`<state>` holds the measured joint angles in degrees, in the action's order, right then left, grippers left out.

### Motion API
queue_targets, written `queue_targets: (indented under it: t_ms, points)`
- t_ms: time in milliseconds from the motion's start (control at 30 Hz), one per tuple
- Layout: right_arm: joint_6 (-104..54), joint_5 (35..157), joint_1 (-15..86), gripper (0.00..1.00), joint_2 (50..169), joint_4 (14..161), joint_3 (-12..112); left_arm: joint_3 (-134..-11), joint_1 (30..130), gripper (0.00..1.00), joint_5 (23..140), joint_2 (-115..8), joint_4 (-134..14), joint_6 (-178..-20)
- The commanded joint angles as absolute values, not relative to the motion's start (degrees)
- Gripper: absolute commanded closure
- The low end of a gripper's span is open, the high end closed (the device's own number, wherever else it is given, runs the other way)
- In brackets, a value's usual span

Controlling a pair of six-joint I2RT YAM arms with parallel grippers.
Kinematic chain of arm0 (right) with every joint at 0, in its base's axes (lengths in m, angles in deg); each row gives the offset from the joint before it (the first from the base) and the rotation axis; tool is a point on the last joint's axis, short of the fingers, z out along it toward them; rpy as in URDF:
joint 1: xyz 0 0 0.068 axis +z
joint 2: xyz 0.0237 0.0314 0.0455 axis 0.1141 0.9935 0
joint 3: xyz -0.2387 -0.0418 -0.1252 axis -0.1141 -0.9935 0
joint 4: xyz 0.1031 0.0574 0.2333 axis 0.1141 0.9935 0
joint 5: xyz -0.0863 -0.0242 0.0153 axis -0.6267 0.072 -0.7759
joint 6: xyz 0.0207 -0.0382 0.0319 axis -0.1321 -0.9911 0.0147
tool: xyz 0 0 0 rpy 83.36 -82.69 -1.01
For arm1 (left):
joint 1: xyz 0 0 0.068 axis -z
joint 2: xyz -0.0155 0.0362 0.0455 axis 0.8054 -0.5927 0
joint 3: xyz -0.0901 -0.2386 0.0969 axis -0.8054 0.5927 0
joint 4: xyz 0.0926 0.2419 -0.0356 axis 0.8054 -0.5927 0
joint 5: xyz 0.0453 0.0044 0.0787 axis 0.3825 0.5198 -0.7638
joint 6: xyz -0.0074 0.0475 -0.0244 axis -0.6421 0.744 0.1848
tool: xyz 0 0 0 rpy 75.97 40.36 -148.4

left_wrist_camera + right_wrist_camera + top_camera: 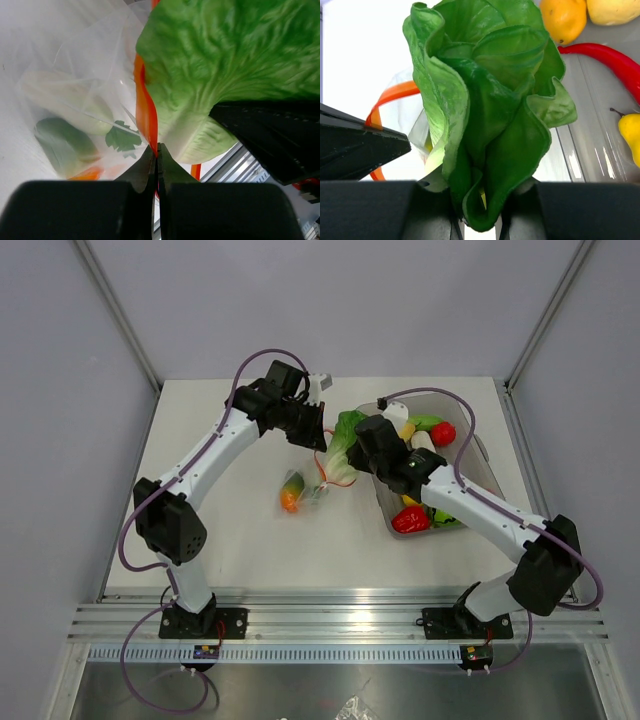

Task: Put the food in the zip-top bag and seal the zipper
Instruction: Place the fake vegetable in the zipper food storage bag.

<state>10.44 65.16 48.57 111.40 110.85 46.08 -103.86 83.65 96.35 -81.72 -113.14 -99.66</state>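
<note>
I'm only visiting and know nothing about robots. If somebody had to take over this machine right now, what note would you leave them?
Left gripper: shut on the zipper, holding up the zip-top bag.
Right gripper: shut on the lettuce, which is at the bag's mouth, not yet inside.
Done: an orange and green piece lies in the bag.
Left: put in the lettuce, move the rest of the food out of the tub, then seal the zipper.

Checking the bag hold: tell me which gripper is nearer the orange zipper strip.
Left. The left gripper is pinched shut on the zipper strip; the right gripper holds the lettuce beside it.
</note>
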Motion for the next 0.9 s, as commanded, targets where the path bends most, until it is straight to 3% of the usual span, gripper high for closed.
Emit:
queue_targets:
  t_ms: [0, 167, 433, 867]
  points:
    - [11.7, 61.2, 50.1, 0.96, 112.0, 112.2, 48.9, -106.1, 83.7, 1.0, 98.8, -80.6, -110.7, -100.0]
    - [15.2, 61.2, 53.1, 0.96, 110.3, 110.2, 49.7, -107.0, 84.6, 1.0, 99.0, -81.7, -111.0, -100.5]
    - [23.3, 49.2, 57.1, 0.97, 101.9, 106.8, 42.6, -108.7, 85.5, 1.0, 98.4, -82.5, -111.7, -100.6]
    - [20.4, 40.9, 57.8, 0.96, 98.9, 106.8, 45.0, -106.7, 85.7, 1.0, 98.4, -82.4, -112.1, -100.1]
